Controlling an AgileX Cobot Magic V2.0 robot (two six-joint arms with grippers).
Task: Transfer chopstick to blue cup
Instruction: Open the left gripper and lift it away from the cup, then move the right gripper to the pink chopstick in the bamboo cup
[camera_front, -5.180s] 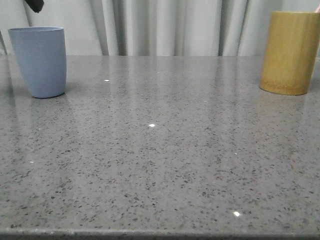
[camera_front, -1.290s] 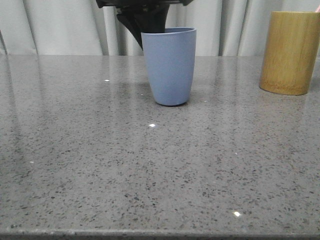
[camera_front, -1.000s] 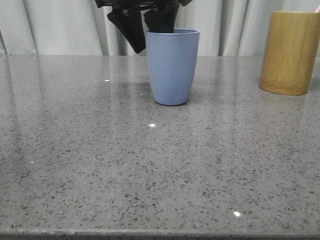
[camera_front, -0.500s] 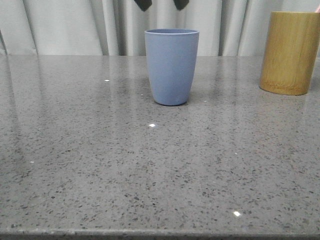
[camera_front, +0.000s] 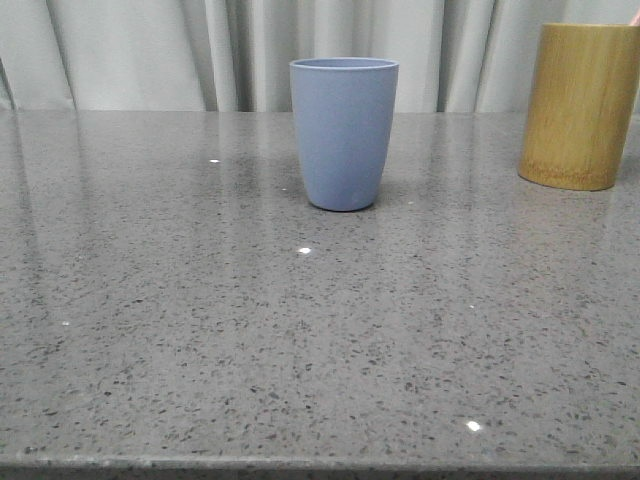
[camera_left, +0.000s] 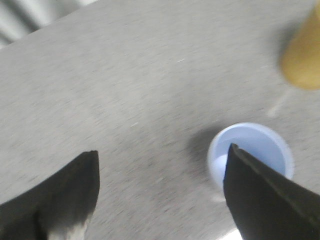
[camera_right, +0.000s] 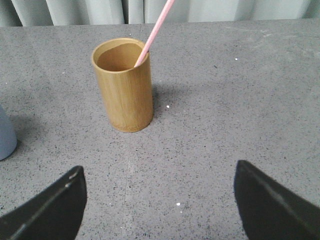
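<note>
Hovering high over the table, our left gripper (camera_left: 160, 190) has its two dark fingers spread wide apart with nothing between them; the blurred wrist view shows the blue cup (camera_left: 250, 152) below, its open mouth facing up and empty. Our right gripper (camera_right: 157, 200) is likewise wide open and empty, aimed at the bamboo holder (camera_right: 123, 85), which stands a short way ahead of it. Leaning out of that holder is a pale pink chopstick (camera_right: 154, 30), its lower end hidden inside and its upper end running out of view. From the front, the blue cup (camera_front: 343, 130) stands upright near the middle of the grey speckled table (camera_front: 300, 350), well apart from the bamboo holder (camera_front: 580, 105) at the right edge. We judge this central placement puts the cup within the right arm's reach, and that gripping the chopstick comes next.
</note>
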